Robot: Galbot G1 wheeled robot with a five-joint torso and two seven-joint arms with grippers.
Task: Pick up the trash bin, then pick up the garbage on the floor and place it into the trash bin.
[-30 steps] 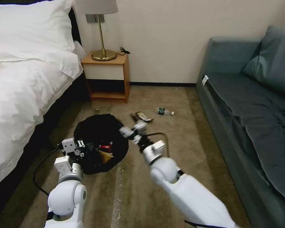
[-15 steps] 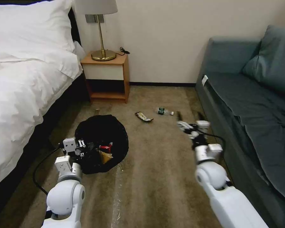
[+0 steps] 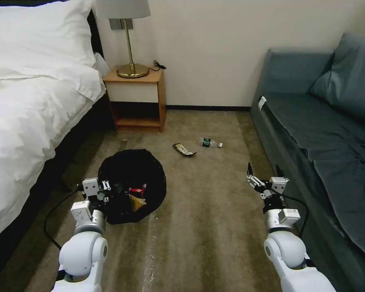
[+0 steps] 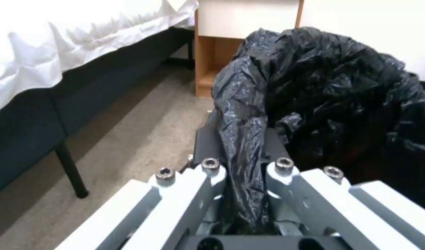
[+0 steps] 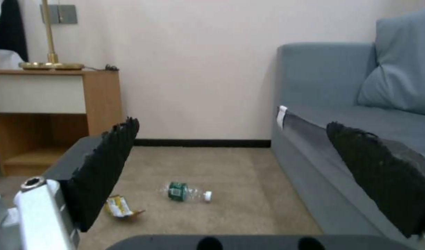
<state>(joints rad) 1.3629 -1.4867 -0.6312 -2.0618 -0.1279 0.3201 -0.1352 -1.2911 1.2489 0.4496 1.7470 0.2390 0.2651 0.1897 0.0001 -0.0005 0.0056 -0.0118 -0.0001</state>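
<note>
Above the carpet (image 3: pixel 215 211) between the bed (image 3: pixel 24 121) and the sofa (image 3: pixel 324 134), the trash bin (image 3: pixel 150 170) hangs from the left gripper at the robot's left front, its black bag draped over the rim. The left gripper (image 3: pixel 105 194) is at the near rim; in the left wrist view its fingers (image 4: pixel 207 139) are closed on a fold of the bag and the rim. Inside the bin lie a red packet (image 3: pixel 137 190) and a crumpled brown paper bag (image 3: pixel 135 201). The right gripper (image 3: pixel 265 173) hovers above the carpet just beside the sofa base, fingers (image 5: pixel 106 166) spread wide with nothing between them. Two garbage pieces remain on the floor ahead, well apart from the bin: a dark-and-yellow wrapper (image 3: pixel 184 149) and, near it, a clear bottle (image 3: pixel 210 142) with a green label, lying on its side. A nightstand (image 3: pixel 138 99) with a brass lamp (image 3: pixel 130 44) stands against the wall.
</note>
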